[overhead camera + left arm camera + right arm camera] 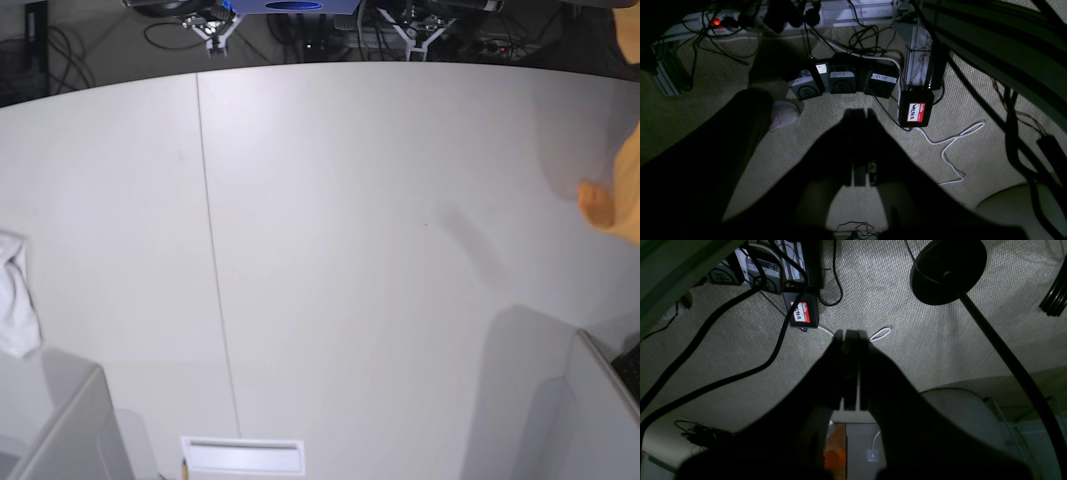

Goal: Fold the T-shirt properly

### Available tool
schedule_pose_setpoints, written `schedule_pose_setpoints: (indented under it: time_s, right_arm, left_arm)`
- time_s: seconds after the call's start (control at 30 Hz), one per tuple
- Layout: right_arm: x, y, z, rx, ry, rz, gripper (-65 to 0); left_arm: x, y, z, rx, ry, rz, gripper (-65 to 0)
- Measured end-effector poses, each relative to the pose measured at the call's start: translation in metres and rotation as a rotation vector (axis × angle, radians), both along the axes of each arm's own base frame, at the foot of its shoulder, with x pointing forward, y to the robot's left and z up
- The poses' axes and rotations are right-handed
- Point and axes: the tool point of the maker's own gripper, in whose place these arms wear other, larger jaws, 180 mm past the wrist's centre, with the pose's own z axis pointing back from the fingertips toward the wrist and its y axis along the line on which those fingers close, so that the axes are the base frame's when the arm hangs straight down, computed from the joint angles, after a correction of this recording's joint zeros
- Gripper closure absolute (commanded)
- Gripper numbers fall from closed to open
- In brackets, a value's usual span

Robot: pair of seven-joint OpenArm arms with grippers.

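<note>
Waiting seems the fair word for this moment: no fold has begun, and the task looks to be at its very start.

Nearest each wrist camera are the arm's own fingers. The left gripper (pixel 860 115) is a dark silhouette with fingertips pressed together, holding nothing, pointed at carpet with 3 labelled foot pedals (pixel 843 83) and a black box with a red name tag (pixel 916 111) beyond. The right gripper (pixel 850 335) is likewise pinched closed and empty, above carpet, cables and a round black stand base (pixel 947 271).

On the base view the white table (pixel 340 250) lies open; neither arm is seen over it. A small white cloth (pixel 15 300) sits at one edge. The T-shirt (pixel 620 195) shows only as an orange bulge at the opposite edge, mostly out of frame.

Next, I judge, both arms must come up over the table, the shirt must be laid flat, and the fingers must part.
</note>
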Motion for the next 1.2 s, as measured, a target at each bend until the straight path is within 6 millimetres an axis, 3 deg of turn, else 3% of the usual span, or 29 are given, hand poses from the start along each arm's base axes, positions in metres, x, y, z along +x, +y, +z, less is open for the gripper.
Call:
schedule_pose_setpoints:
  time_s: [0.97, 1.2]
  right_arm:
    - [0.0, 0.004, 0.0, 0.005, 0.0, -0.001, 0.0]
    - [0.012, 0.034, 0.0, 0.051, -0.018, -0.001, 0.0]
  left_arm:
    - [0.0, 0.0, 0.0, 0.0, 0.0, 0.0, 0.0]
    - [0.0, 0.0, 0.0, 0.0, 0.0, 0.0, 0.0]
